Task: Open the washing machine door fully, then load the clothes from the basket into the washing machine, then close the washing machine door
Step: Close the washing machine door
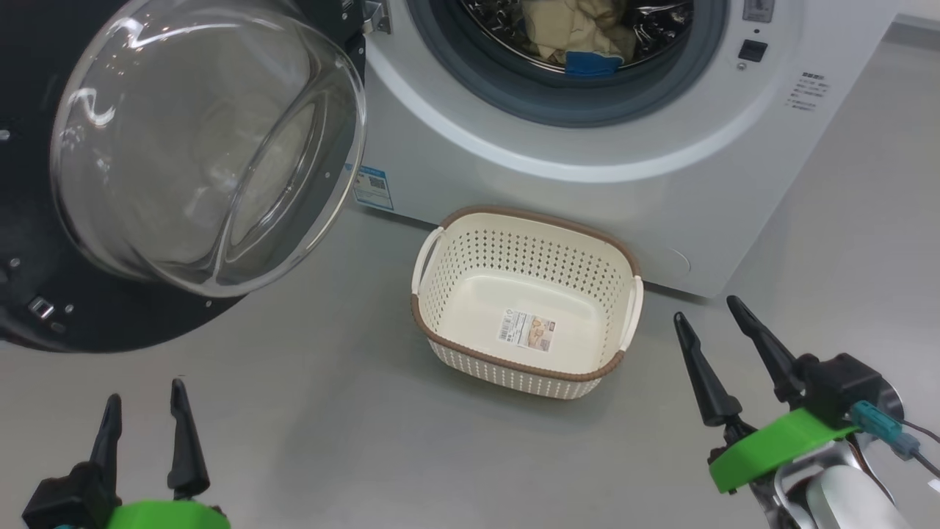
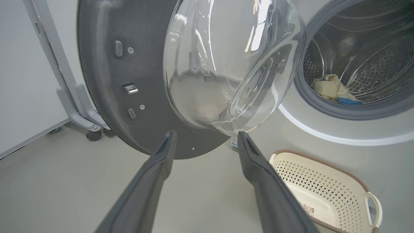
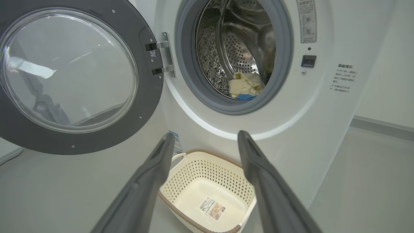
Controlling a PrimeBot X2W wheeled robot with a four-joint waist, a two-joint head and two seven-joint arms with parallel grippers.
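Laundry room, mid-chore: the washing machine door (image 1: 205, 147) stands swung wide on its hinge at my left, its clear glass bowl bulging toward me. Beside it, the round mouth of the washing machine (image 1: 587, 191) gapes open.

The clothes (image 1: 580, 33) lie inside the steel drum (image 3: 239, 48), low at the front and just behind the grey gasket (image 1: 514, 88). They form a crumpled cream-yellow heap with a blue piece at its near edge.

The basket (image 1: 525, 220) sits upright on the grey floor (image 1: 330, 411), just in front of the machine's white panel. Its cream bottom is bare around the label sticker (image 1: 526, 329) (the paper shows plainly through the open top).

My left pincer (image 1: 145, 391) hangs at my lower left, below the door's black rim in the head view. Both long dark fingers are spread wide apart and grip nothing. My right pincer (image 1: 706, 308) hovers at my right, beside the basket and clear of it, its fingers likewise at full spread and holding nothing.

A blue sticker (image 1: 372, 187) marks the machine's lower corner, between door and basket.
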